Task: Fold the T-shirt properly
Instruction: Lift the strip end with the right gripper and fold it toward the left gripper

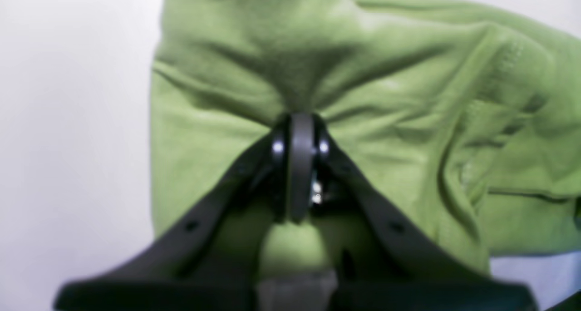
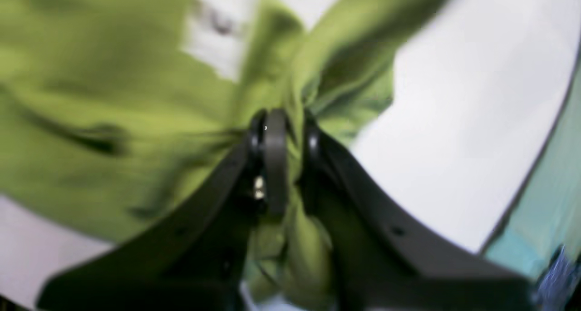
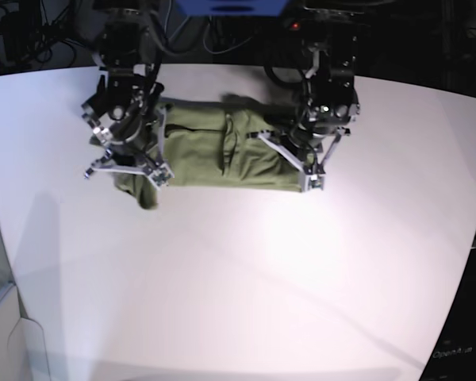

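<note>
T-shirt (image 3: 222, 151), soft wrinkled green cotton, bunches where both end effectors clamp it.

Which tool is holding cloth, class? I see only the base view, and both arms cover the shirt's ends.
Observer: The left wrist view shows the left tool shut on a pinched bunch of the T-shirt.
Operator: And the right one?
Observer: The right tool also grips a green fold, which runs between its jaws and hangs below them.
Operator: Anything off the table?
Observer: The right wrist view shows the white table ending at a curved edge, with something teal beyond it.
</note>
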`<state>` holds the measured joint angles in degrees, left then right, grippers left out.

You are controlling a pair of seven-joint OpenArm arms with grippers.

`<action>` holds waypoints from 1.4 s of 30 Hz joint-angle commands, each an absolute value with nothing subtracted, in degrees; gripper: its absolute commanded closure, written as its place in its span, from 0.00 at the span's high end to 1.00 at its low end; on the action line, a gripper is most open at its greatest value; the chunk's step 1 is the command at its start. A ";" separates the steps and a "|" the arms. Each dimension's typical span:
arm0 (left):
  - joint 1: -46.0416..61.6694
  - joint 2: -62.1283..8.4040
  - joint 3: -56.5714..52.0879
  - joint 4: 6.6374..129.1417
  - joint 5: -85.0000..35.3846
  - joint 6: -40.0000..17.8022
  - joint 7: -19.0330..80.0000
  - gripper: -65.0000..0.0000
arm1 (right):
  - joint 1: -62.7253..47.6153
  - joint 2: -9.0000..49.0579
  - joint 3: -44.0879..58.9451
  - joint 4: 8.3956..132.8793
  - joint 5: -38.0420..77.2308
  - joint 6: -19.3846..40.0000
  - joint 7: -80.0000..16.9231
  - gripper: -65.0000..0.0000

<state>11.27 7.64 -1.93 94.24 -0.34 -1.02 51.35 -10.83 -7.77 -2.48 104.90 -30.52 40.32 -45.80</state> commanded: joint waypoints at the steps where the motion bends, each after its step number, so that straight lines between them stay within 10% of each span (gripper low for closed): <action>1: 11.82 7.87 -1.98 94.11 0.75 -0.22 54.29 0.02 | -10.42 -7.87 -3.91 105.27 -30.20 40.00 -45.05 0.01; 42: 6.99 6.46 -3.82 85.14 0.75 -0.04 54.20 0.02 | -0.84 -9.00 -39.69 112.92 -30.29 40.00 -69.85 0.00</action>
